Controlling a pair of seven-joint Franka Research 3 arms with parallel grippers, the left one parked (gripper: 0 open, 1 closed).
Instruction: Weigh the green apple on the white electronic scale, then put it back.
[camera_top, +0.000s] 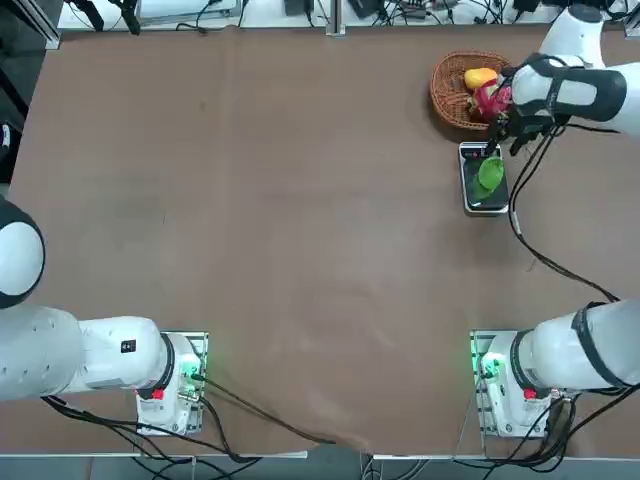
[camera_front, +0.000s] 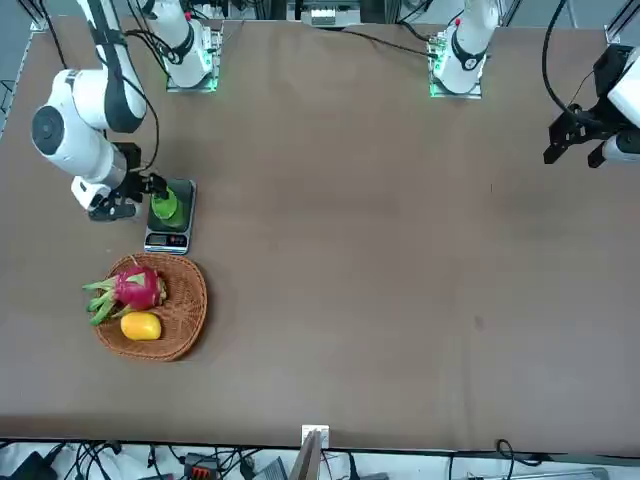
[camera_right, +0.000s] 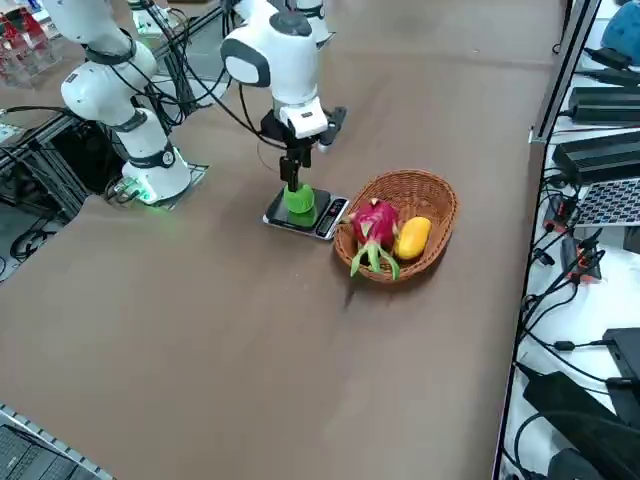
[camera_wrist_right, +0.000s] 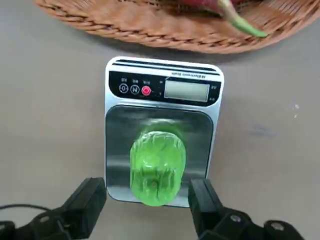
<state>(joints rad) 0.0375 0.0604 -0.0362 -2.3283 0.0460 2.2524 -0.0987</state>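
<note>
Right end effector (camera_wrist_right: 147, 202) wide open, empty, pointing down astride green apple (camera_wrist_right: 157, 167) on white electronic scale (camera_wrist_right: 162, 90).

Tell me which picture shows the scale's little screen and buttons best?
The right wrist view: the white electronic scale fills it, with screen and buttons plain beyond the green apple. The top, front and right side views show the scale small, its display end only a dark strip. The open right tool hovers there.
</note>
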